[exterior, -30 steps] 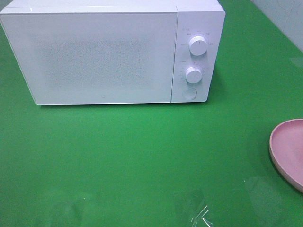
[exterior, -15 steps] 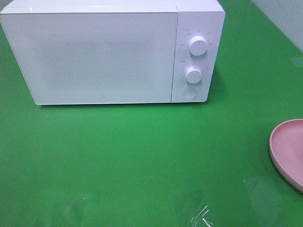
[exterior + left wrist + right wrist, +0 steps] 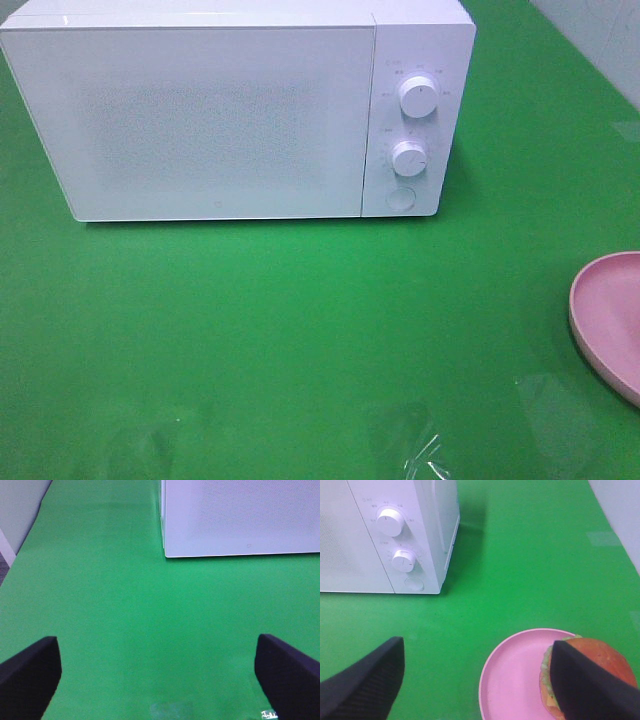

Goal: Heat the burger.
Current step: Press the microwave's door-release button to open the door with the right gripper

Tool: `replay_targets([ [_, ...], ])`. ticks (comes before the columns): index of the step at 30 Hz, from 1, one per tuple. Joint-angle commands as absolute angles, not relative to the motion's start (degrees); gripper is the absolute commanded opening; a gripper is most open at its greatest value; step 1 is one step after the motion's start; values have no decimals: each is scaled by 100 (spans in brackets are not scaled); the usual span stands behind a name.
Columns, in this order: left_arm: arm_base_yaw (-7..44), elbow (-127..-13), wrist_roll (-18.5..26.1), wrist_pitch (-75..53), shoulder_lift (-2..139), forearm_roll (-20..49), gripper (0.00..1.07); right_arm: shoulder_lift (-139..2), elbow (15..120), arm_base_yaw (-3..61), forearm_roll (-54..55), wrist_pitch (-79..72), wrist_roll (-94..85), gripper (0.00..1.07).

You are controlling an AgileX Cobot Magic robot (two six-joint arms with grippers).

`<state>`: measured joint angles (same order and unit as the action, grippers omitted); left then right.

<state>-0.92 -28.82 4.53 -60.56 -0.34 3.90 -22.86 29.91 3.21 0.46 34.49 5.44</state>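
The burger is being carried on a pink plate at the near right of the table, well apart from the closed microwave at the far side. The right gripper is being held wide open and empty just beside the burger, which is being partly hidden by one finger; whether they touch cannot be told. The left gripper is being held open, empty, at the left.

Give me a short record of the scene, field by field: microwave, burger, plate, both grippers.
microwave: white, door shut, on the green table
burger: on the pink plate, not in the microwave
pink plate: right of the microwave, nearer the front
left gripper: open, empty, over bare table
right gripper: open, empty, facing the plate
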Motion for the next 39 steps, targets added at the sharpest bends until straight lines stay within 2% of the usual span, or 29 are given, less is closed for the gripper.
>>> replay_targets([
  [1, -103, -2871, 453, -5970, -143, 384, 98, -2481, 3031, 281, 0, 3117, 539, 75],
  [20, -103, -2871, 453, -5970, -143, 384, 98, -4366, 3031, 281, 0, 1329, 556, 75],
  [37, -103, -2871, 453, -5970, -143, 384, 98, -6474, 3031, 286, 0, -1662, 510, 75],
  [39, -103, -2871, 453, -5970, -143, 384, 98, -6870, 2985, 292, -52, -2366, 332, 75],
])
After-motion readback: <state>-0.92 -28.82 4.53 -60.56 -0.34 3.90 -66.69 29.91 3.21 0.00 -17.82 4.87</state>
